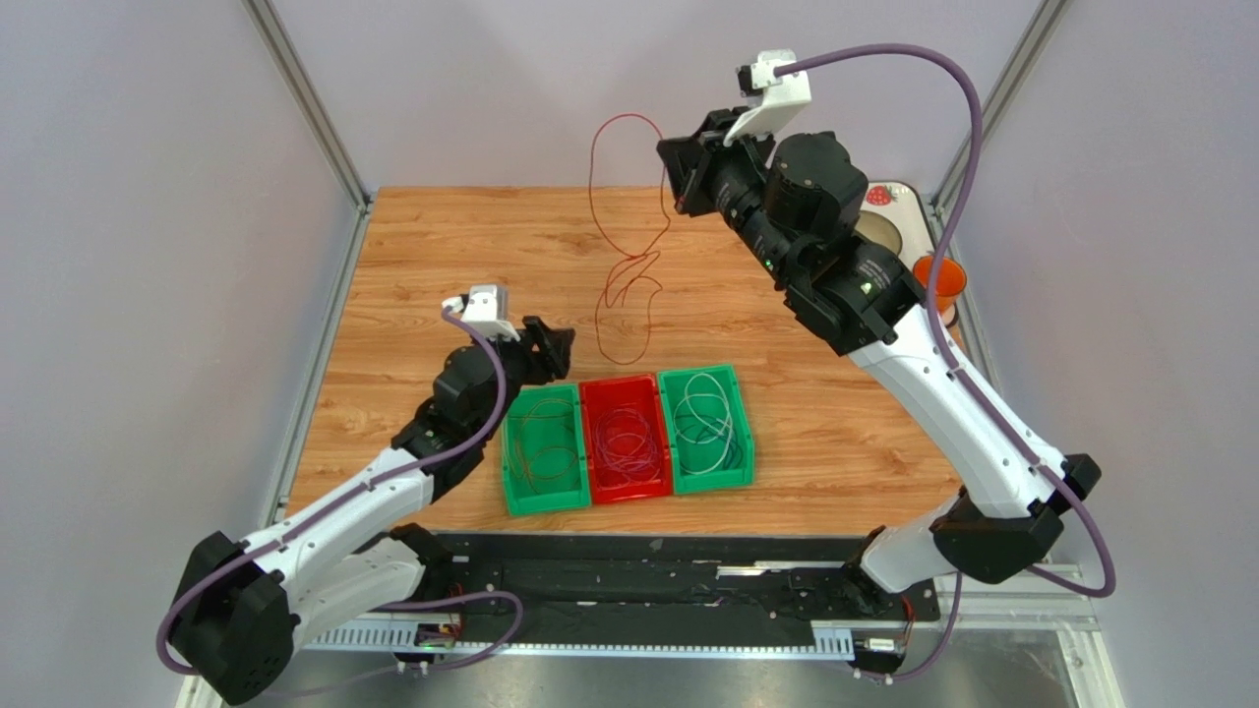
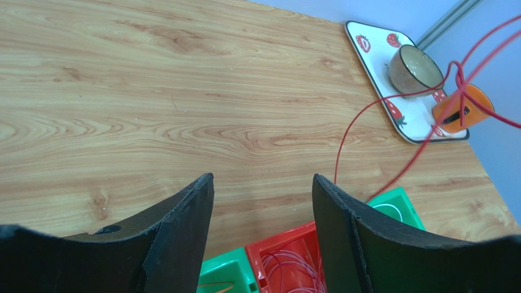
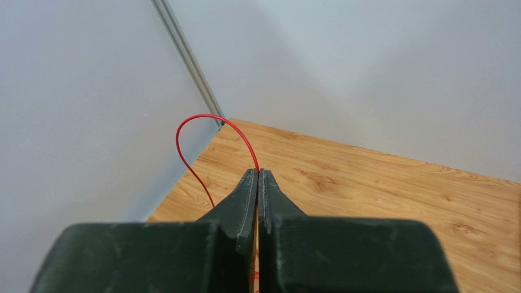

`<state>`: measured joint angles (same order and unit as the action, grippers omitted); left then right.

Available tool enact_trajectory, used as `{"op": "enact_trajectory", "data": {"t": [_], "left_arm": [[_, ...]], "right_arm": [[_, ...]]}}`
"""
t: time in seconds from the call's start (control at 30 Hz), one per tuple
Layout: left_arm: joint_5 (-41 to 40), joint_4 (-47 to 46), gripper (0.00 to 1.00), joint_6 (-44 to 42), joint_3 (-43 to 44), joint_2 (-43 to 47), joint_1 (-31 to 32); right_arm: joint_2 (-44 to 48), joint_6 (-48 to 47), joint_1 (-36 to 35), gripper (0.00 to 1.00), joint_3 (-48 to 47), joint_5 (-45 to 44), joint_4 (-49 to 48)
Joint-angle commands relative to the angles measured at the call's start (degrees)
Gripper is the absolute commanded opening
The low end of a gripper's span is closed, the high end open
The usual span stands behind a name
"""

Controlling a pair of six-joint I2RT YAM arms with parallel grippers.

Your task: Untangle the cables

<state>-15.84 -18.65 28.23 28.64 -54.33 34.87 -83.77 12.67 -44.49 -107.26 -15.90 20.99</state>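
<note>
My right gripper (image 1: 673,165) is shut on a thin red cable (image 1: 628,251) and holds it high above the table. The cable loops above the jaws (image 3: 202,131) and hangs down in loops to the wood (image 1: 621,337). It also crosses the left wrist view (image 2: 367,122). My left gripper (image 1: 554,350) is open and empty, well above the table behind the bins (image 2: 263,183). Three bins hold sorted cables: a left green bin (image 1: 544,447) with brown-orange and red loops, a red bin (image 1: 627,438) with red loops, a right green bin (image 1: 705,427) with white loops.
A white strawberry-print tray (image 2: 373,61) with a brown bowl (image 2: 414,69) and an orange cup (image 2: 460,110) stands at the table's far right edge. Grey walls with metal corner posts (image 3: 186,58) close in the back and sides.
</note>
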Motion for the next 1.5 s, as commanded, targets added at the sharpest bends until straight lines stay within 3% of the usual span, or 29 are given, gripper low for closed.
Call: {"op": "enact_trajectory", "data": {"t": [0.0, 0.6, 0.83, 1.0, 1.13, 1.47], "left_arm": [[-0.6, -0.07, 0.68, 2.62, -0.52, 0.36, -1.3], [0.72, -0.33, 0.67, 3.94, -0.69, -0.16, -2.53], [0.98, -0.42, 0.65, 3.94, -0.78, 0.01, -2.62], [1.16, -0.42, 0.64, 3.94, -0.78, -0.08, -2.62], [1.42, -0.51, 0.63, 3.85, -0.61, -0.34, -2.62], [1.42, -0.42, 0.61, 3.94, -0.52, -0.52, -2.62]], "right_arm": [[3.7, 1.3, -1.04, 0.0, 0.03, 5.43, 2.37], [14.94, 7.54, -2.62, 0.0, 12.42, 14.93, 1.95], [16.35, 7.55, -4.72, 0.0, 10.67, 22.67, 5.81], [19.43, 8.95, -5.52, 0.0, 17.59, 18.55, 7.92], [20.4, 9.66, -5.96, 0.0, 26.12, 10.12, 8.36], [12.41, 10.97, -6.05, 0.0, 31.41, 8.52, 8.01]]}}
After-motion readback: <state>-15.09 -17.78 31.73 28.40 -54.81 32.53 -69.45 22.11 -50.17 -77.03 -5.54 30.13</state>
